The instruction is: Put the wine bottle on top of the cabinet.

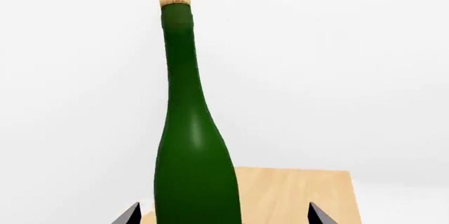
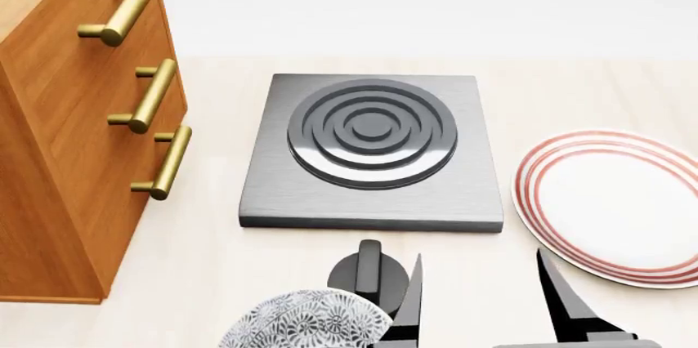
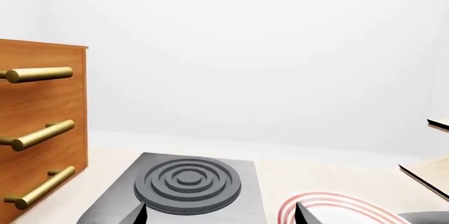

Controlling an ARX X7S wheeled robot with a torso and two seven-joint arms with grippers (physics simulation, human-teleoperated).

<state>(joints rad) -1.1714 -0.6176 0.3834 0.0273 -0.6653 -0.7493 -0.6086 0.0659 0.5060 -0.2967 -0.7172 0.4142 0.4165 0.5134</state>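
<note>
Bottle-lifting looks not yet underway: in our left wrist view the wine bottle [image 1: 193, 129] rises upright between our open left fingers [image 1: 133, 214], not yet gripped, our right fingers [image 2: 565, 299] hang wide, and next we must grip it and raise it above the cabinet [image 2: 65, 144].
</note>
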